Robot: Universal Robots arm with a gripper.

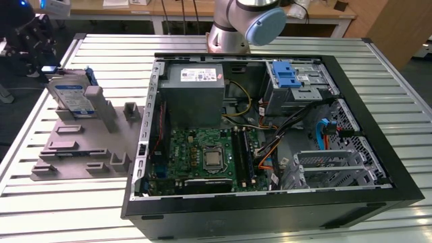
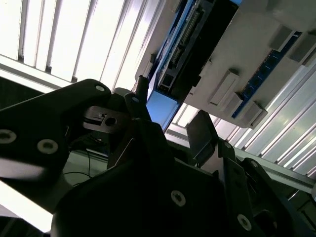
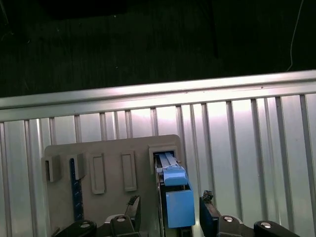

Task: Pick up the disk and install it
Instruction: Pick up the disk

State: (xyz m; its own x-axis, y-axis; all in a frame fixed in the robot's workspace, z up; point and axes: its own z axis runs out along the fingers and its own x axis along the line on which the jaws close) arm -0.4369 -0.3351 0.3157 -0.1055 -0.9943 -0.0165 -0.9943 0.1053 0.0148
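Observation:
The disk stands on edge in a slot of the grey holder, at the exterior view's left, its blue-and-white label facing outward. My black gripper hangs at the disk's far end. In both wrist views the gripper is open, and the disk's blue-framed end lies between the two fingers. One finger stands clear of the disk. The other finger is very close to it.
The open computer case lies on the slatted metal table, with a drive cage and blue latch at its far side, a grey power supply box, a green board and loose cables. The arm's base stands behind the case.

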